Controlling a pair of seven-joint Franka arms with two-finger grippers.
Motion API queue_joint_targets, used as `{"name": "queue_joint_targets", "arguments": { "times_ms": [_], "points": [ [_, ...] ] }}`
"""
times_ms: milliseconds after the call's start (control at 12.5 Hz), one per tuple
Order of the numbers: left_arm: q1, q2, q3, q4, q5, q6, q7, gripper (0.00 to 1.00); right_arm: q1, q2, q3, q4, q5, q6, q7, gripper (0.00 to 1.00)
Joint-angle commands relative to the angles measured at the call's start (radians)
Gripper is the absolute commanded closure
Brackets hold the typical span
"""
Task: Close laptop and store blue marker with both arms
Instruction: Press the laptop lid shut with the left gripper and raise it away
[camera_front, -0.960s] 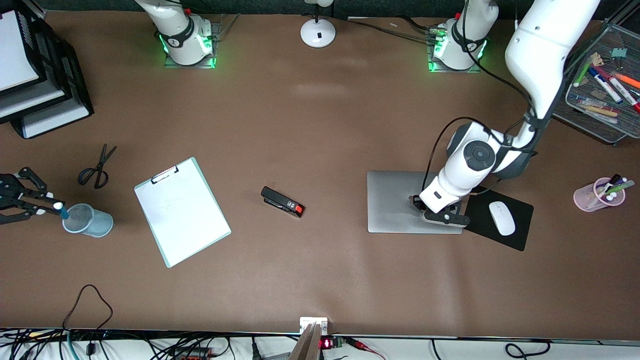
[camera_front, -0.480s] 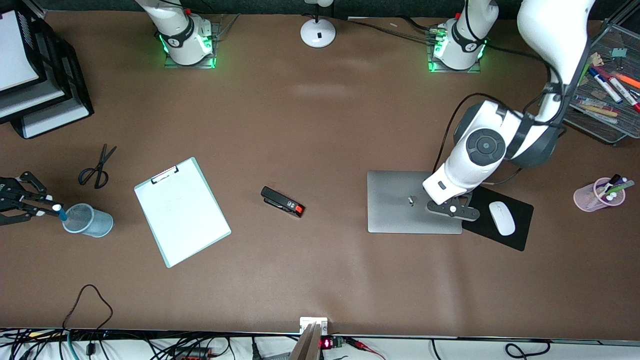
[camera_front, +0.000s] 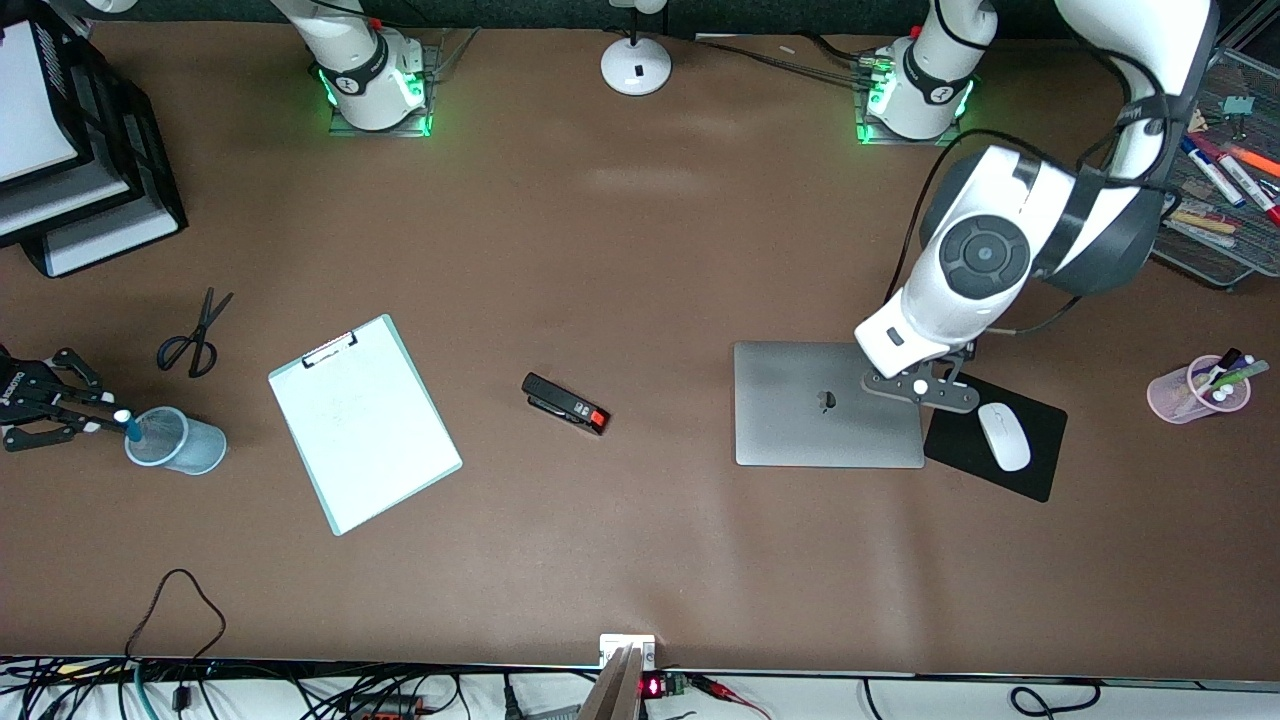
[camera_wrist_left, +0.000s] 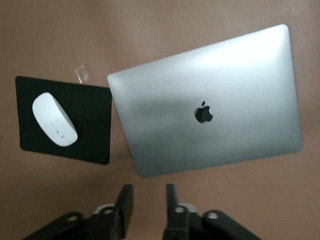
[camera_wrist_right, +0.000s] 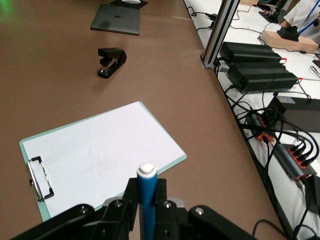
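Front view: laptop (camera_front: 828, 404) shut flat beside the black mousepad (camera_front: 995, 437), left gripper (camera_front: 921, 388) above its corner by the mousepad, jaws parted and empty, likely finished with the lid. Right gripper (camera_front: 108, 420) clamped on the blue marker (camera_front: 127, 424), tip over the clear cup (camera_front: 176, 440), presumably for dropping in.

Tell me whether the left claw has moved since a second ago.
Yes. The left claw has lifted off the closed laptop and drawn back toward the left arm's base, now over the lid's edge beside the mousepad.
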Motion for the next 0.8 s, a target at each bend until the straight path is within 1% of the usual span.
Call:
{"name": "queue_joint_targets", "arguments": {
  "times_ms": [0, 160, 240, 480, 720],
  "points": [
    [0.035, -0.045, -0.012, -0.002, -0.041, -0.062, 0.061, 0.0, -0.019, 0.022, 0.01, 0.023, 0.01, -0.019, -0.046, 0.88],
    [0.056, -0.082, -0.008, 0.012, -0.127, -0.099, 0.113, 0.0, -0.019, 0.036, 0.01, 0.025, 0.002, -0.019, -0.063, 0.88],
    [0.078, -0.088, -0.011, 0.035, -0.15, -0.148, 0.144, 0.0, -0.02, 0.039, 0.01, 0.023, 0.002, -0.018, -0.086, 0.88],
    [0.079, -0.088, -0.008, 0.157, -0.157, -0.284, 0.198, 0.0, -0.02, 0.052, 0.01, 0.023, 0.002, -0.013, -0.098, 0.88],
    [0.081, -0.092, -0.009, 0.231, -0.157, -0.39, 0.199, 0.0, -0.026, 0.067, 0.009, 0.023, 0.002, -0.007, -0.121, 0.88]
  ]
}}
